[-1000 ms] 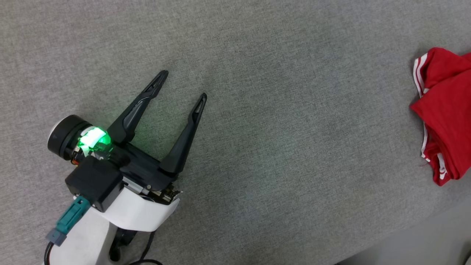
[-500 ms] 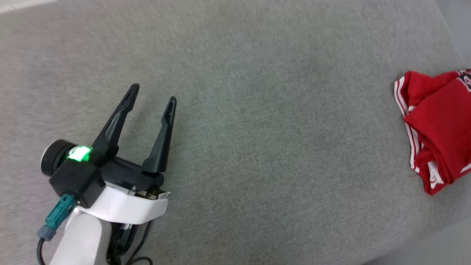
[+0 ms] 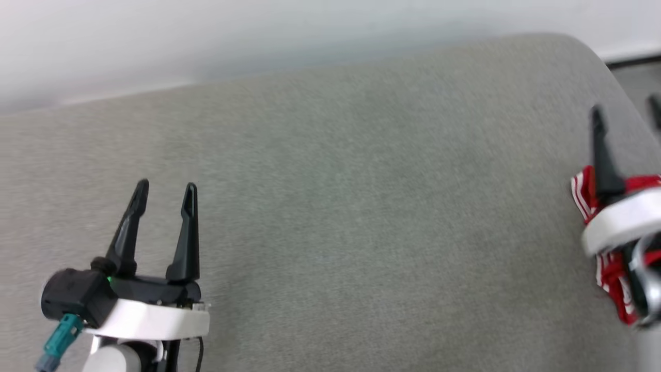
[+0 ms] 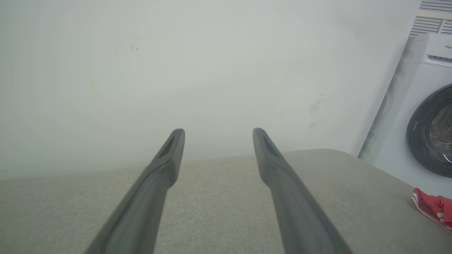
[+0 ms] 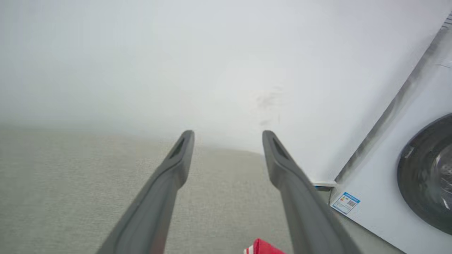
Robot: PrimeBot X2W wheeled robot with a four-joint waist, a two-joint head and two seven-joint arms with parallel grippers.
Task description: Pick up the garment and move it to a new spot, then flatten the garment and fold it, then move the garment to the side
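While right gripper [image 3: 626, 111] and left gripper [image 3: 166, 186] stand open, empty, garment [image 3: 609, 271] sits folded near grey surface's [image 3: 361, 206] edge; stray arm sweep could push it off.

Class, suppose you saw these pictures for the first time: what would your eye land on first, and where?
The red garment stands out at the right edge of the grey surface, with the open right gripper over it. The open left gripper sits at the lower left; a washing machine stands off to the right.
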